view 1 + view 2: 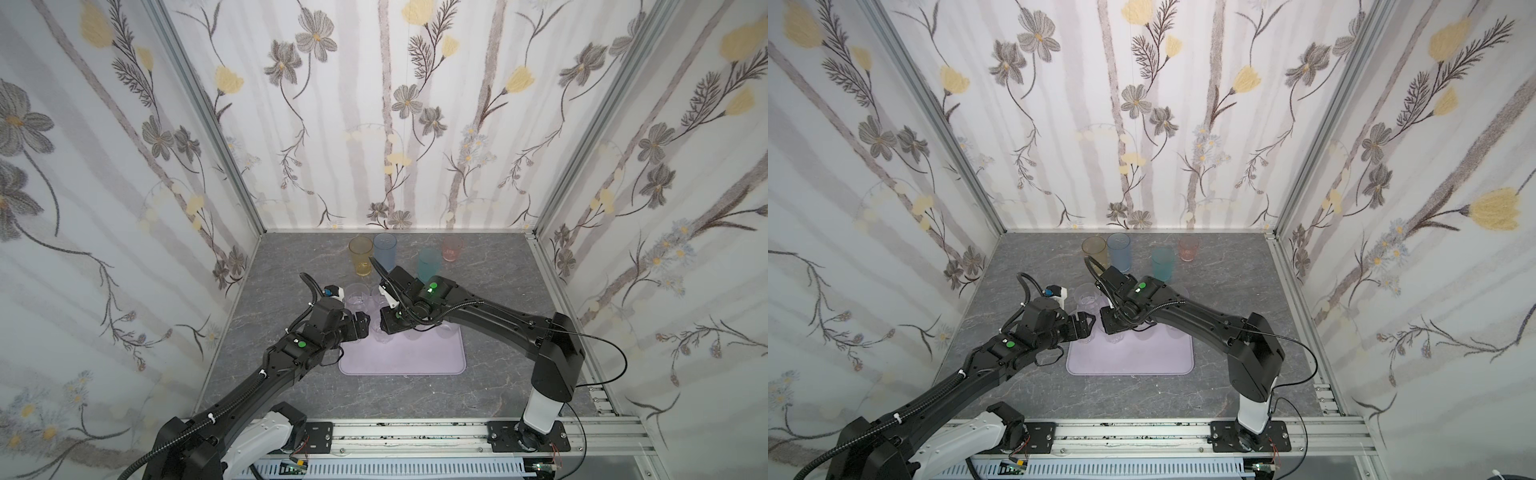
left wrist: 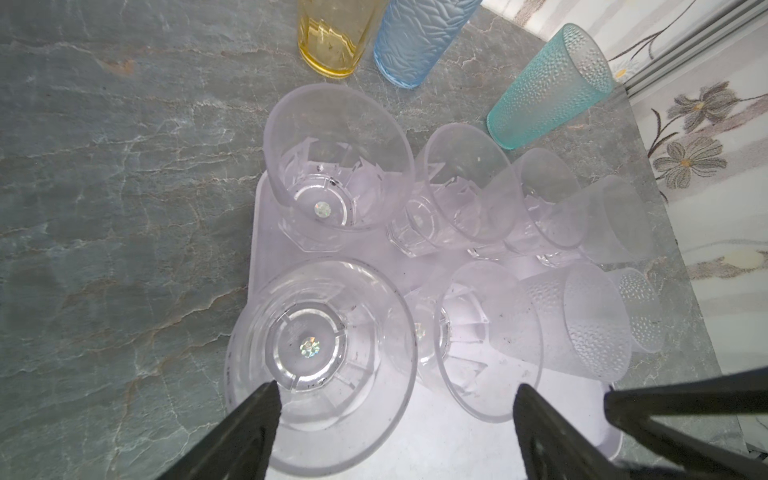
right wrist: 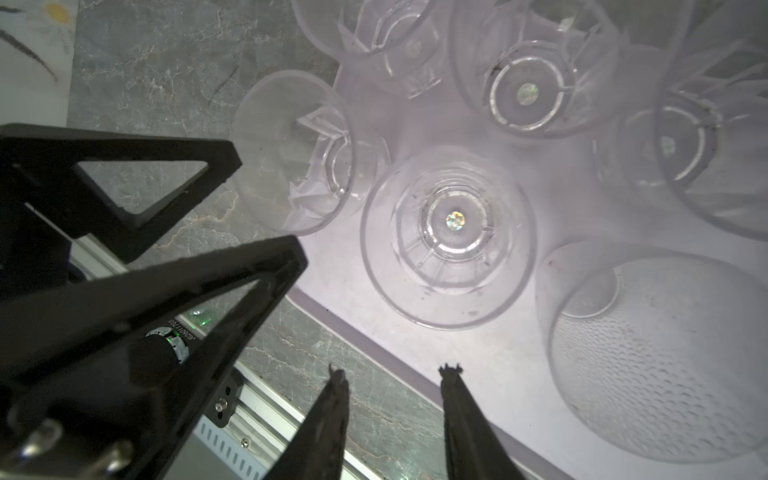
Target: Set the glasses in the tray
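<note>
On the grey marbled table (image 1: pixel 291 395), the lilac tray (image 1: pixel 415 361) carries short clear and frosted glasses (image 2: pixel 457 187) crowded on its far half. Beyond it, near the far wall, the amber glass (image 1: pixel 360 255), blue glass (image 1: pixel 385 250), teal glass (image 1: pixel 429 264) and pink glass (image 1: pixel 452 248) stand off the tray. The left gripper (image 2: pixel 397 386) hangs over the tray's far left part, its jaws spread wide and gripping nothing. One finger overlaps the mouth of the front left clear glass (image 2: pixel 320 357). The right gripper (image 3: pixel 394 369), just beside it, has its jaws partly apart and empty.

Left hand (image 2: pixel 397 386) spread wide; right hand (image 3: pixel 395 370) ajar.
</note>
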